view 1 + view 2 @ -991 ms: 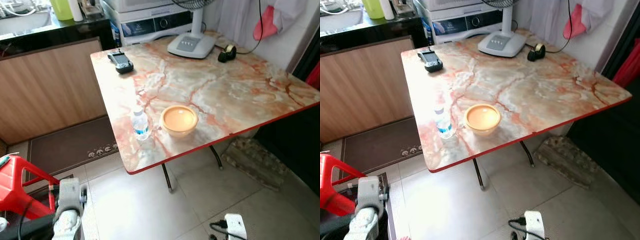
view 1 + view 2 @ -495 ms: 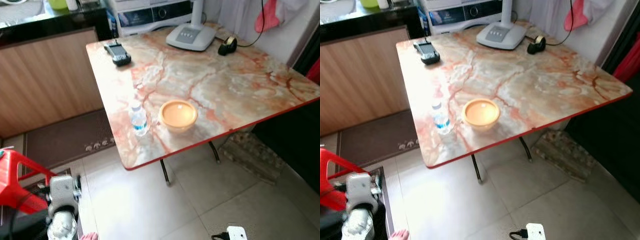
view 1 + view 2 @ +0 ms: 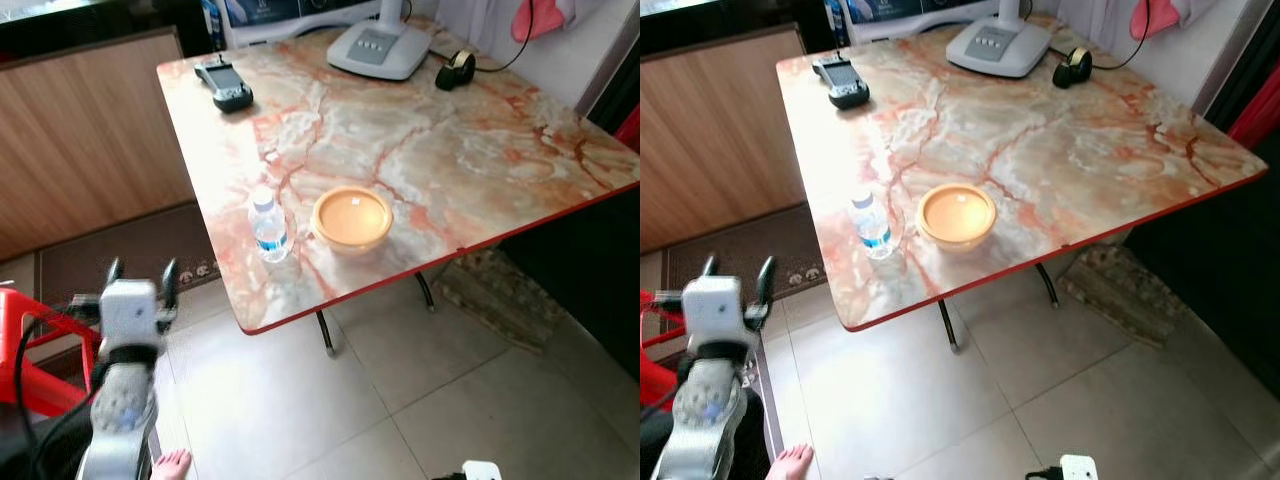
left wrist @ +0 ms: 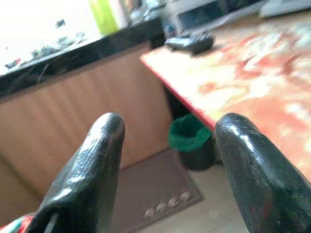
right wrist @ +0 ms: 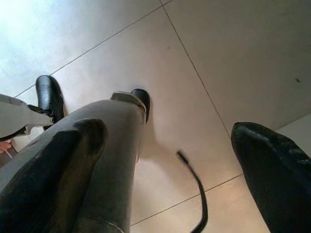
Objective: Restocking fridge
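Rising from its low position a second ago, the left gripper [image 3: 139, 272] now hovers wide-jawed, apparently starting toward the small clear plastic water bottle [image 3: 268, 224] beside the orange round bowl [image 3: 351, 218]; the right gripper [image 5: 170, 160] hangs open.

A marbled orange-and-cream surface [image 3: 470, 150] with a red edge stands on a tiled floor [image 3: 300, 400]. At its far edge sits the white base of a fan [image 3: 380, 50], with a dark tape roll [image 3: 456, 70] just beside it; a black handheld device [image 3: 224, 85] lies at the far left corner. Left of the surface are a wooden cabinet front [image 3: 90, 140] and a brown doormat [image 3: 110, 260]. A patterned rug [image 3: 500, 300] lies under its right side. A green bin [image 4: 190, 137] stands under it.
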